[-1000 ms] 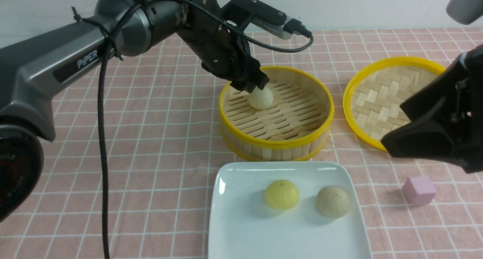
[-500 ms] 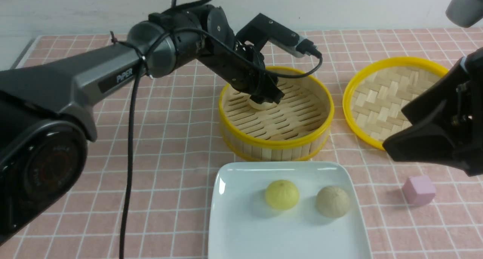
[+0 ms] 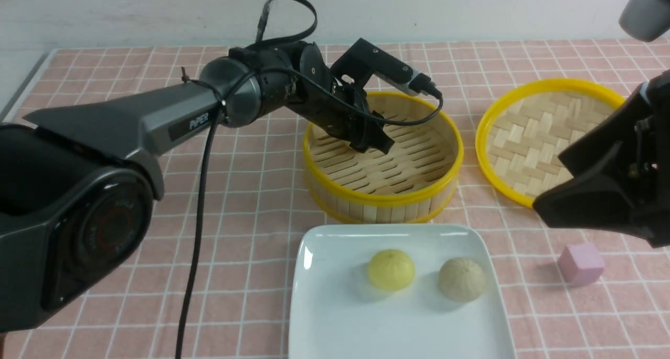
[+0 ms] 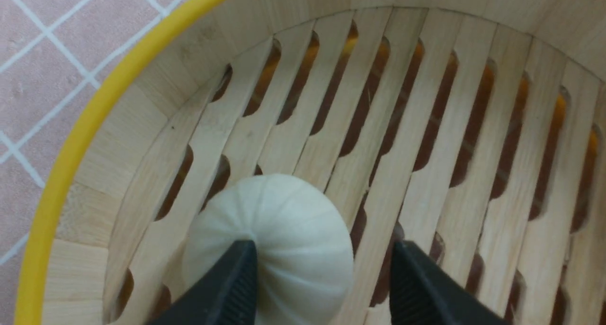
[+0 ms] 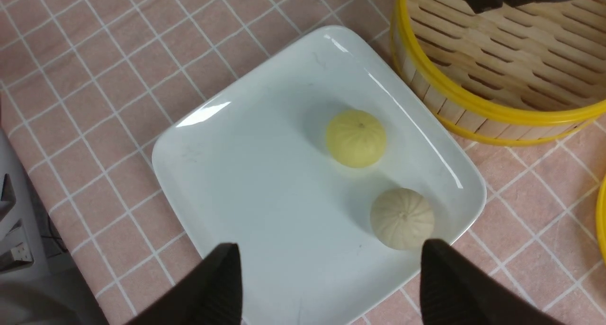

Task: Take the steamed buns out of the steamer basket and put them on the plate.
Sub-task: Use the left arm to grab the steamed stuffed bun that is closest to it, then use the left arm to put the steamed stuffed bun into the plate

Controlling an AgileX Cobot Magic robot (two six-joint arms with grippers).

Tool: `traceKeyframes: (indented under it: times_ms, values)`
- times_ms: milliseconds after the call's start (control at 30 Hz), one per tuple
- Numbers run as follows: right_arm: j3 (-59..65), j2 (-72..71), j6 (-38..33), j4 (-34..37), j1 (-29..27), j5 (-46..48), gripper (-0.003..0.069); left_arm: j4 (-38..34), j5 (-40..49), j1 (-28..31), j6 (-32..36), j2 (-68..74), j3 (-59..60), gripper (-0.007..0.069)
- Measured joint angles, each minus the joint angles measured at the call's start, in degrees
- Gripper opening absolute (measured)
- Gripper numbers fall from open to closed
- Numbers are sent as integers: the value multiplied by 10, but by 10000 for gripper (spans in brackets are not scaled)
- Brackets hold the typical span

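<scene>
The left gripper (image 4: 324,247) is down inside the basket (image 3: 384,201). Its jaws are open and not squeezing anything. A pale bun (image 4: 284,216) sits on the slats there. One finger (image 4: 227,287) is over the bun's middle and the other is off to its side. The right gripper (image 5: 329,254) hangs over the plate (image 5: 227,173), jaws wide and empty. A yellow bun (image 3: 391,269) and a tan bun (image 3: 461,279) lie on the plate, a little apart.

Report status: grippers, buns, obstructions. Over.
Left gripper open, low in steamer basket, jaws over last bun, off-centre. Right gripper open, empty, above plate. Yellow bun and tan bun on plate. Nothing between basket and plate.
</scene>
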Motion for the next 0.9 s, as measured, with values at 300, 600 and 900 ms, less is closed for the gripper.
traceKeyframes:
  times_ms: [300,600,900]
  values:
    - [0,0,0,0,0,0,495,8,-18,0,0,0,0,281]
    - [0,0,0,0,0,6,495,8,-38,0,0,25,0,41]
    - [0,0,0,0,0,6,495,10,-5,-1,-4,-1,0,31]
